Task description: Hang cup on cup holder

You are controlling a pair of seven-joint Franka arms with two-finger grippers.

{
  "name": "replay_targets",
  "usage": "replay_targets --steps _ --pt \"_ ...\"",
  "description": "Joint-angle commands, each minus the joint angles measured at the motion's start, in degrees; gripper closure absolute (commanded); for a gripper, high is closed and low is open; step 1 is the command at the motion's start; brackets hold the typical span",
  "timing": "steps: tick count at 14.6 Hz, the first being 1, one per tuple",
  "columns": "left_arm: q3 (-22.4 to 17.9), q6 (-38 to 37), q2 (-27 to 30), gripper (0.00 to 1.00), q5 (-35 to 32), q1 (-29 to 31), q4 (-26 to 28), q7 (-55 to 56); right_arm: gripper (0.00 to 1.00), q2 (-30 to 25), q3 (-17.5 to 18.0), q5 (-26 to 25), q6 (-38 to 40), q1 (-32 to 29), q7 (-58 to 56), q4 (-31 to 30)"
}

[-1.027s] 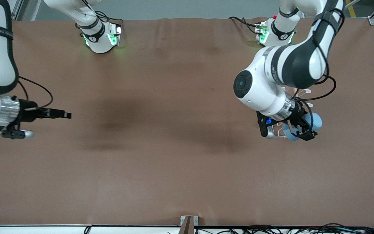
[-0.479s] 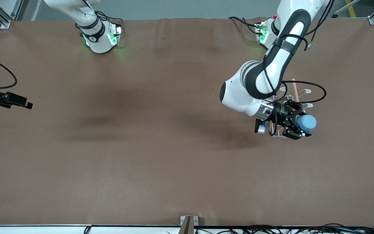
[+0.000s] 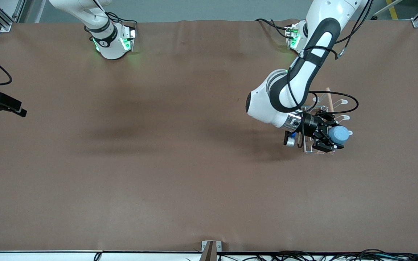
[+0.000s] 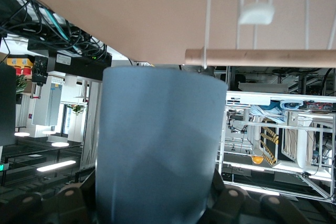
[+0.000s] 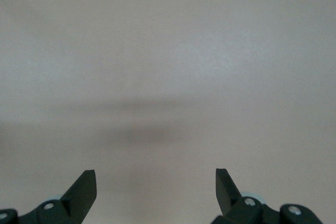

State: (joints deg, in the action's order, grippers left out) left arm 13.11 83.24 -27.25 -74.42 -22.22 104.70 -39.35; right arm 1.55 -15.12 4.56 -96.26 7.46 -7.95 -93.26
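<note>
Tabletop carries one fixture, the cup holder, a white wire rack topped by a wooden rod, sitting directly under and around the left end effector. That end effector is clenched on the cup, which is held in the air over the rack's end nearer the front camera, just beside the prongs.

To do this step well, I judge the open mouth should be lined up with one free prong and the cup slid along that prong's own upward angle, letting go only once the prong sits well inside; coming in off-line risks nudging the light rack.

In the left wrist view the cup's long axis runs straight out from the fingers, its outer end pointing at the rod; which end is the mouth I cannot tell.

Right end effector waits released, well apart, over the tabletop's edge at the right arm's end.
</note>
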Motion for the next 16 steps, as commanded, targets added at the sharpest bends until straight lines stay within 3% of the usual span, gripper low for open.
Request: replay_targets --steps 1,3,5,13,16 --pt "0.1 -0.4 -0.6 0.84 0.5 0.0 0.3 0.5 0.00 -3.3 5.3 -2.5 1.7 -3.7 1.5 -1.1" --pt "0.1 -0.4 -1.0 0.84 0.6 0.0 0.6 1.4 0.00 -4.9 11.5 -2.6 3.4 -8.8 1.8 -1.2" --pt "0.2 -0.4 -1.2 0.84 1.5 -0.1 1.7 4.2 0.00 -5.5 14.1 -2.6 4.6 -11.0 2.2 -1.4" --pt "0.9 -0.4 -1.0 0.84 7.4 0.0 2.0 4.5 0.00 -4.9 14.3 -2.6 4.8 -11.9 1.9 1.7" --pt "0.9 -0.4 -1.2 0.84 7.4 -0.1 3.4 5.9 0.00 -4.4 14.6 -4.7 9.1 -11.4 3.1 4.4"
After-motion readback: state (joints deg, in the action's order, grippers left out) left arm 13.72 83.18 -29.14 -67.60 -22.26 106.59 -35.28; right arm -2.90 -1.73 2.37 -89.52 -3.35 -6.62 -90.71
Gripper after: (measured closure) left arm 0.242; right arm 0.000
